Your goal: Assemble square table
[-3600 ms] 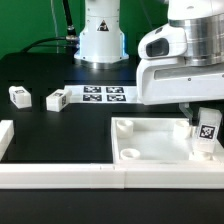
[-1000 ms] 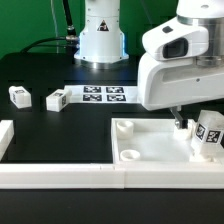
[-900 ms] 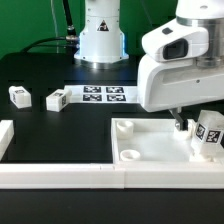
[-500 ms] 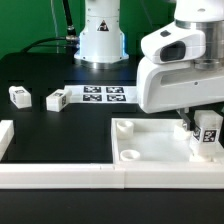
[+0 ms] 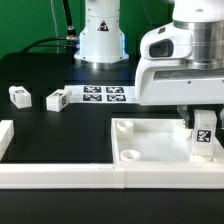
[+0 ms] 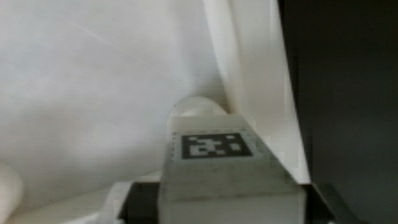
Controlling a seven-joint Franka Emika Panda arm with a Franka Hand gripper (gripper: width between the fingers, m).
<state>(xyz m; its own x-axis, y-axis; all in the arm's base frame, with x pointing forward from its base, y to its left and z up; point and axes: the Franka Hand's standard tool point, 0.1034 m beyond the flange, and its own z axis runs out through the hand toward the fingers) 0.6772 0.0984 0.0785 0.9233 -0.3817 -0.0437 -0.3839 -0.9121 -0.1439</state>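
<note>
- The gripper [image 5: 203, 118] hangs over the part of the table top [image 5: 150, 140] toward the exterior view's right.
- Its two fingers [image 6: 143, 200] press on the two sides of one leg block [image 5: 203, 141]. The leg block fills the gap between them.
- This leg block stands upright inside the table top, close to the raised rim [image 6: 249, 80].
- It has a black-and-white tag [image 6: 214, 146] on one face.
- I cannot tell if the bottom of the leg block sits in a socket.
- The table top is a white square tray. It lies on the black table [image 5: 60, 130], at the front and toward the exterior view's right.
- A round corner socket [image 5: 130, 155] shows in its near corner, and nothing is in it.
- Two other leg blocks lie on the black table, well apart from the table top. One [image 5: 18, 95] is far to the exterior view's left. The second [image 5: 57, 99] is just beside it.
- The marker board [image 5: 105, 95] lies flat near the second one, in front of the robot's white base [image 5: 100, 40].
- A long white border bar [image 5: 60, 176] runs along the front edge, touching the table top.
</note>
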